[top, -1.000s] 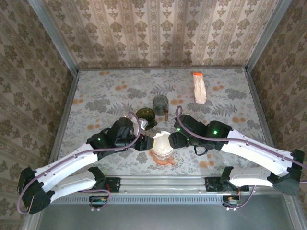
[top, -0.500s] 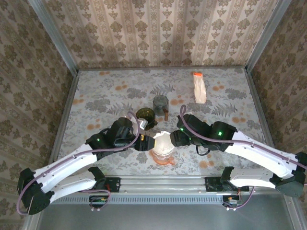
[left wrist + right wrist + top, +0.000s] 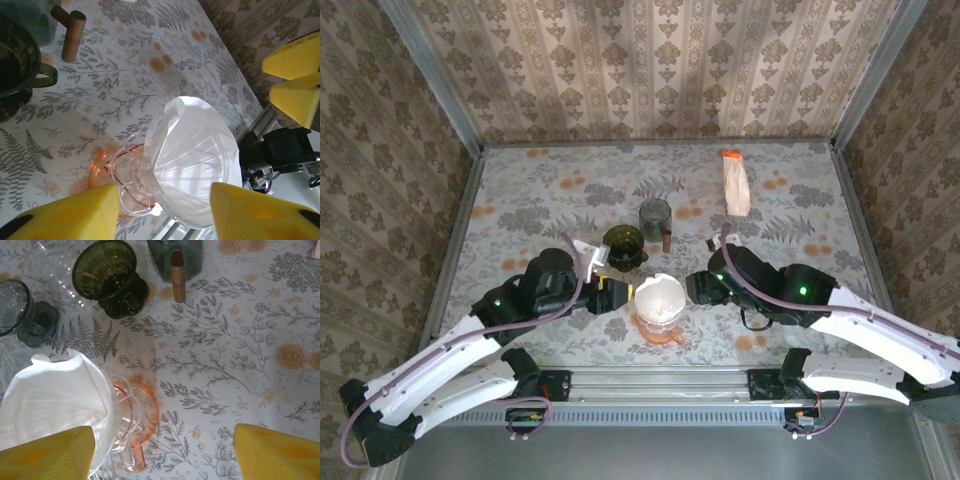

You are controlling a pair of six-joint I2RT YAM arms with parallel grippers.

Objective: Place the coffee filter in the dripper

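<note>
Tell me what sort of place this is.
Likely a robot test cell dressed as a home coffee corner: wallpaper panels in a metal frame, a floral tabletop, a green dripper, and a clear dripper holding a paper filter.

Table [image 3: 540,195] covered in a pale cloth printed with grey ferns and orange blooms. Near centre: dark green glass cup [image 3: 623,241], upright on a round foot. Just behind and to its right, a grey-green glass mug [image 3: 655,214]; its wooden handle [image 3: 667,240] points toward the near edge. Right wrist view: smoky blue-grey goblet [image 3: 14,300] left of the green cup, near but apart. Far right of the table: pale packet [image 3: 737,190] lying flat, orange end toward the back wall, well apart from the glassware. Damask wallpaper [image 3: 660,60] on three sides. Metal rail [image 3: 660,381] along the near edge.
</note>
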